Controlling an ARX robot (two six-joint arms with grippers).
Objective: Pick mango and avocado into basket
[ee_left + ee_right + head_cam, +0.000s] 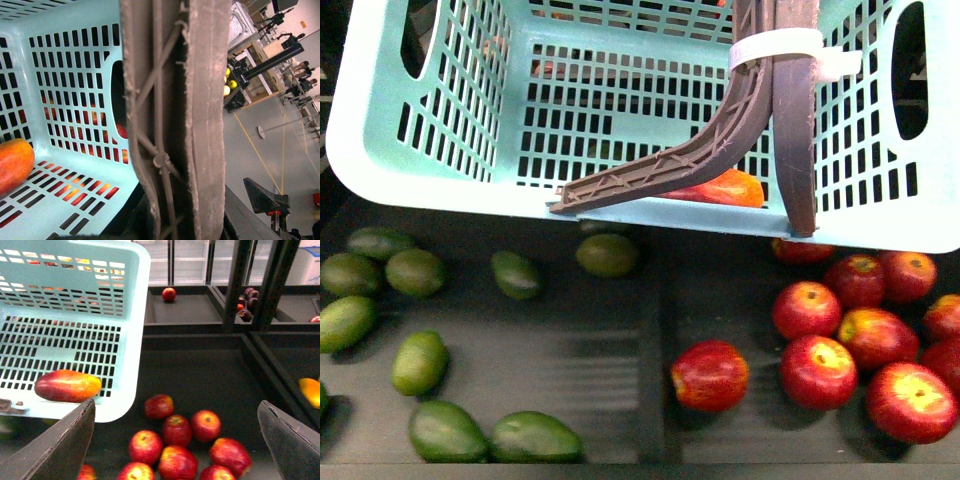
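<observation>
My left hand [185,220] is closed on the two ribbed brown-grey plastic swing handles [175,100]; they run straight through it, with a dark finger tight against each flank. I judge this grip is what keeps the light turquoise lattice-sided plastic basket [127,340] hanging clear of the fruit, ready to be dropped into. A white zip tie [775,48] binds the handles, so one hand can carry both. Below that hand the oblong red mango blushing orange-yellow [67,385] lies on the basket floor, so that half of the job looks done.

My right hand [176,404] is spread wide and holds nothing, which leaves it free for the next pick. Directly beneath it are round red apples [176,429] in the dark display bin [590,370], and those are not wanted. The basket hangs just beside this hand. The smooth oval green avocados [415,272] lie farther off, across the bin's divider and under my left hand's side, with none in the basket yet. I expect this hand will have to cross over to reach one.
</observation>
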